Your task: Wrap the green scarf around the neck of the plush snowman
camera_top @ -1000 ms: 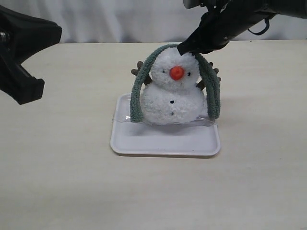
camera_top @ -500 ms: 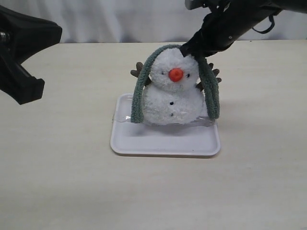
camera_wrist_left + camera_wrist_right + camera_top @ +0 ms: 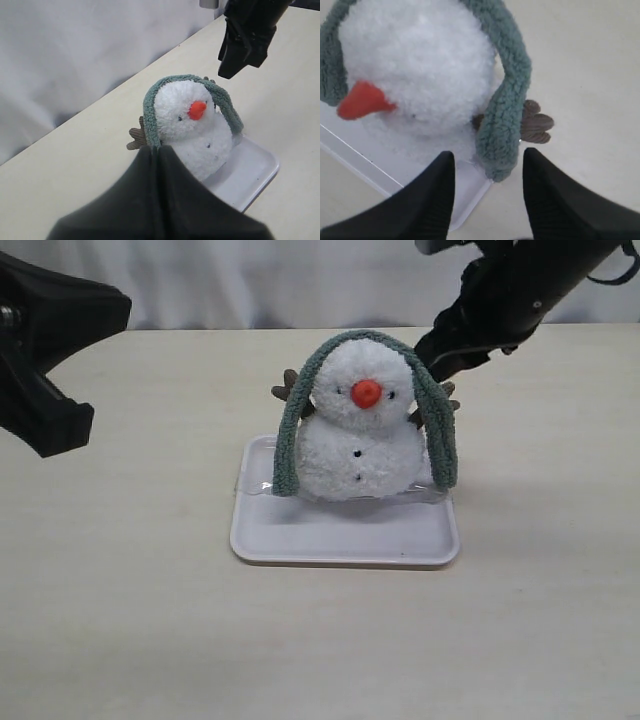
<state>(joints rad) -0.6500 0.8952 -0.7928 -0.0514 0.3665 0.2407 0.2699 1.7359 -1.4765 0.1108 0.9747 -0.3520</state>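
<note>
A plush snowman sits at the back of a white tray on a pale worktop. A green scarf is draped over the crown of its head rather than around its neck. The scarf's two ends hang down past the brown twig arms on either side and reach the tray. The orange nose and black buttons face the exterior camera. The right gripper hangs above the worktop, close to the scarf on the right of the exterior view, its jaws set wide apart and holding nothing. One hanging scarf end and a twig arm lie just beyond its fingertips in the wrist view. The left gripper is held well away, at the left edge of the exterior view. Its jaws are pressed together, empty, and point toward the snowman.
</note>
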